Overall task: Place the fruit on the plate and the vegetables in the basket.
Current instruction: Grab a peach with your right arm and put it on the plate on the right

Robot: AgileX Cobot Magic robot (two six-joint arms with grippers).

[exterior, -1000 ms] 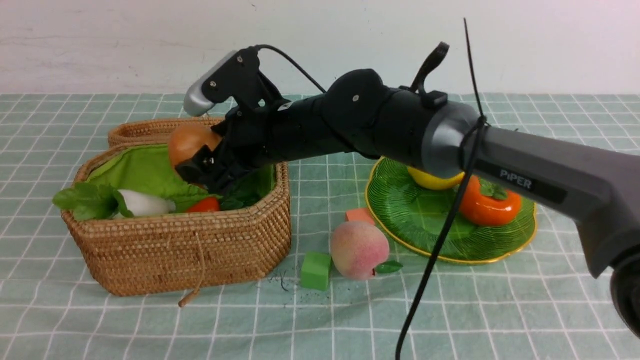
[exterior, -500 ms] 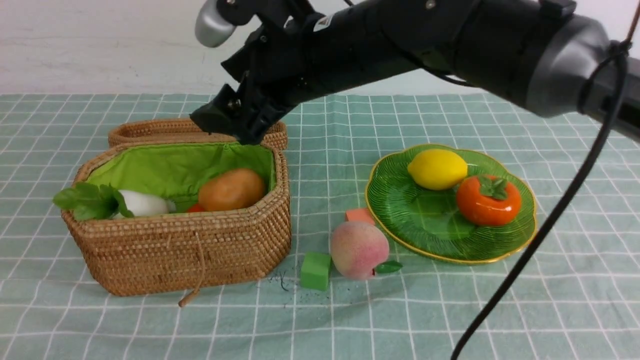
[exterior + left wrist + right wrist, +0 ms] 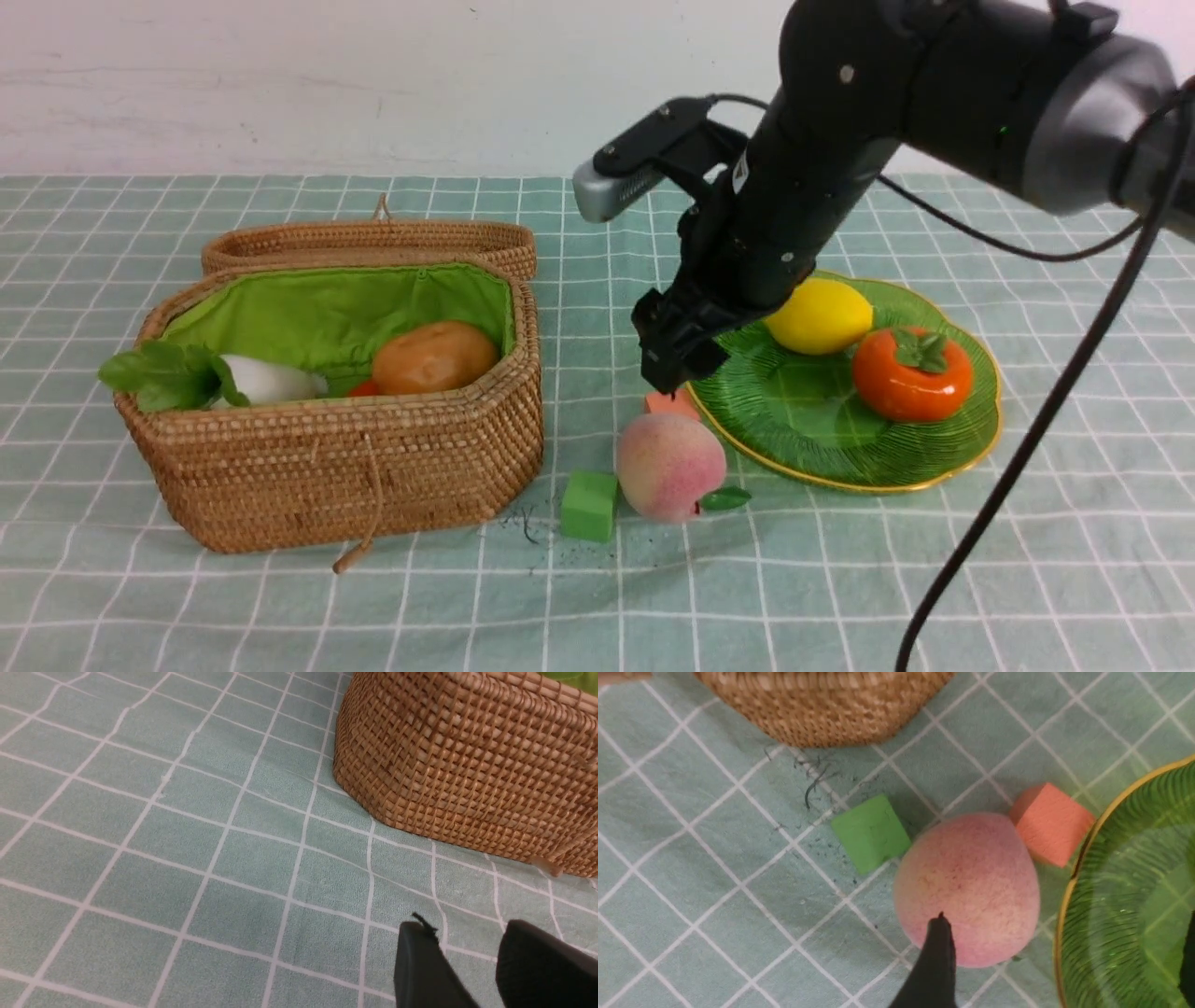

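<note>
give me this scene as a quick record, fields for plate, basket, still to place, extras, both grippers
plate: green glass plate holding lemon and persimmon
basket: open wicker basket holding potato, white radish and a partly hidden red-orange item
still to place: peach, on the table
extras: green cube and orange cube, near the peach
right gripper: open, empty, above the table
left gripper: nothing visible between its fingers

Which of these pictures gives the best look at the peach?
The right wrist view: the peach looks largest there, though a dark fingertip overlaps it. The front view shows it whole, smaller, with its green leaf. The left wrist view doesn't show it.
</note>
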